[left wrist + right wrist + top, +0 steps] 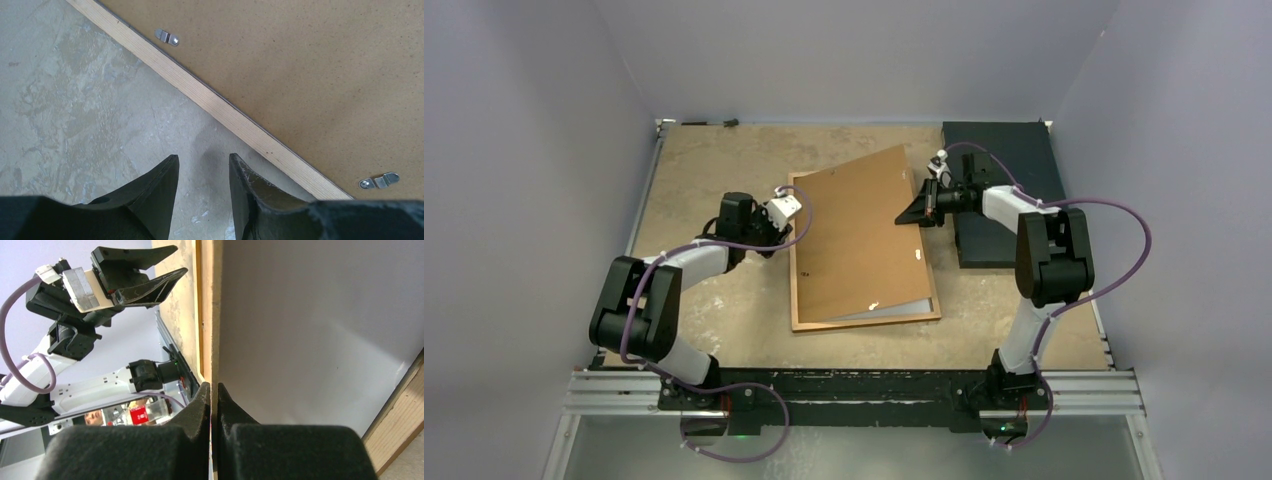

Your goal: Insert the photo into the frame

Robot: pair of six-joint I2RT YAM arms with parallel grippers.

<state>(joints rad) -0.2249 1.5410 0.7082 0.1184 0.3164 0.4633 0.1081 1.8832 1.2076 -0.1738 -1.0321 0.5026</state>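
Note:
The frame (pixel 864 322) lies flat mid-table, its thin orange-brown edge showing. The brown backing board (pixel 864 230) rests in it along the left side and is tilted up on the right. My right gripper (pixel 927 200) is shut on the board's raised right edge (pixel 212 340). A pale sheet (pixel 894 308), probably the photo, lies in the frame under the board; only a blank whitish face (pixel 310 330) shows. My left gripper (pixel 786 208) is open and empty, its fingertips (pixel 170 162) over the table just left of the frame's wooden edge (pixel 225 112).
A dark black slab (pixel 1004 190) lies at the back right, under the right arm. Small metal clips (pixel 167 36) (pixel 380 181) sit along the board's edge by the frame. Pale walls close in the table on the left, back and right.

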